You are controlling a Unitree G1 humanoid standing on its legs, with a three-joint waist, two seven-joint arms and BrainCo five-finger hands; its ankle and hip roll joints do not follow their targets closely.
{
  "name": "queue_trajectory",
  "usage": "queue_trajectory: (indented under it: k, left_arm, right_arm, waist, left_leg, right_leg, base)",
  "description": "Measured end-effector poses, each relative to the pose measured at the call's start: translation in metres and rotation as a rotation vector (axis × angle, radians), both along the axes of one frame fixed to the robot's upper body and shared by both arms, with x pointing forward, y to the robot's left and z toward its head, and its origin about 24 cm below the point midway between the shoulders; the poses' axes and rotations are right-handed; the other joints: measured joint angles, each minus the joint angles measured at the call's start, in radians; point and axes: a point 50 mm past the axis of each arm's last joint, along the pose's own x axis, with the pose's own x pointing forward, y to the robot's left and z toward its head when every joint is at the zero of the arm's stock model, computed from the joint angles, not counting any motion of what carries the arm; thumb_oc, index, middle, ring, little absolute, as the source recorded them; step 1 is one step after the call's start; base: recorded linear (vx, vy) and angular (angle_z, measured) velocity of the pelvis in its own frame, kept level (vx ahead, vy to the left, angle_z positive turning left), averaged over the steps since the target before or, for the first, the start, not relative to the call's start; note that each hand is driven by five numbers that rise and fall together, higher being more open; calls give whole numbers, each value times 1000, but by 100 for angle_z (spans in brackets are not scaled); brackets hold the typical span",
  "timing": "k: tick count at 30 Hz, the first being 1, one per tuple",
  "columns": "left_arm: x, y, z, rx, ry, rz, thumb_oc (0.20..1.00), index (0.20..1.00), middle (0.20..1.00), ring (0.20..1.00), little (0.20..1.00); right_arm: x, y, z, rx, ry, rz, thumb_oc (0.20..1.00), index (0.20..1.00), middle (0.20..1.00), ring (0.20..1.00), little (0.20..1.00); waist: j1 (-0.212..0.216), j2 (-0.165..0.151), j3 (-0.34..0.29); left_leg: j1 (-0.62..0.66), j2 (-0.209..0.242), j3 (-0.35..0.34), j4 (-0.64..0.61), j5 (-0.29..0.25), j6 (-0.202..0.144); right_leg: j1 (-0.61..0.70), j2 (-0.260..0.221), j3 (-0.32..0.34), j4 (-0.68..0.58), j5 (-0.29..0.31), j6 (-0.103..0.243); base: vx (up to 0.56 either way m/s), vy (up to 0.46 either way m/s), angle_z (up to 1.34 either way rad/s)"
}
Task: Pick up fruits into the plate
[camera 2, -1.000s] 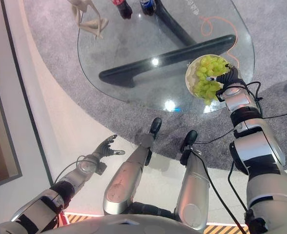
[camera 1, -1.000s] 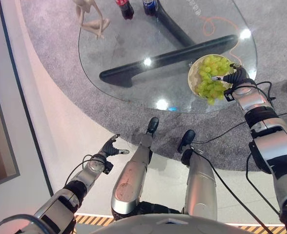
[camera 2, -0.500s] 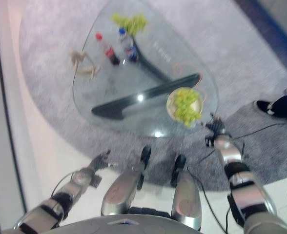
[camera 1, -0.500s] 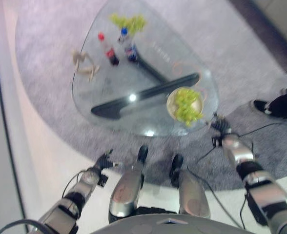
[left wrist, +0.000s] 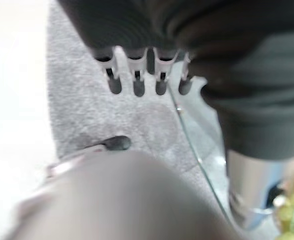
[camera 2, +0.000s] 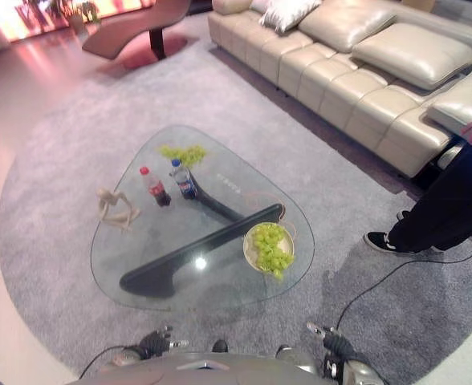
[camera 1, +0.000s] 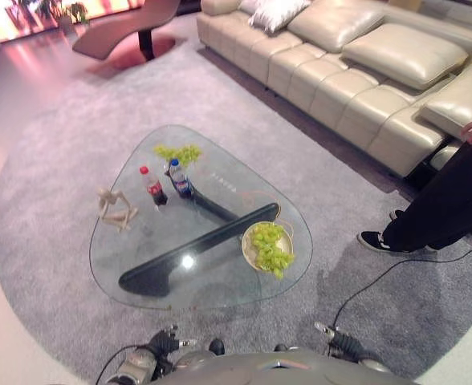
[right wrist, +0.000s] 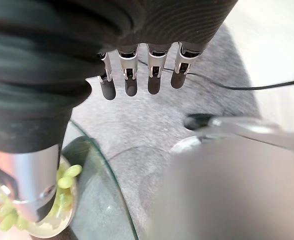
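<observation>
Nearest, short of the glass table (camera 1: 140, 265), the left hand (camera 1: 165, 343) and the right hand (camera 2: 326, 341) hang over the grey rug (camera 1: 51, 200), each with fingers straight and relaxed and nothing in them; each wrist view shows the fingers spread above the rug beside the table's edge. On the table's near right part sits the plate (camera 1: 250, 249), heaped with green grapes (camera 1: 270, 247), some spilling over its near rim. Farther across the table stand a red-capped bottle (camera 1: 152, 185) and a blue-capped bottle (camera 1: 179, 177) side by side, with a wooden figure (camera 1: 115, 208) to their left. At the table's far edge lies a second bunch of grapes (camera 1: 178, 152), off the plate. Right of the table stands a person (camera 1: 441, 200) in dark trousers. Beyond the table runs a cream sofa (camera 1: 340, 56).
</observation>
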Motion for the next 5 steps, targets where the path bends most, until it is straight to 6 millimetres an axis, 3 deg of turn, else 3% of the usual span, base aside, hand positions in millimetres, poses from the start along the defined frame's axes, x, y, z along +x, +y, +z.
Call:
queue_trajectory:
  k: [5]
  left_arm:
    - [-7,1,-2,4,45,28,1000,1000,1000,1000,1000]
  right_arm:
    - [-15,1,-3,26,61,-18,1000,1000,1000,1000,1000]
  waist:
    - [-17,7,-22]
  left_leg:
    - [10,11,12,0,-6,0]
  right_leg:
    - [-1,8,27,-2,6,-9]
  base:
    - [3,-16,-18]
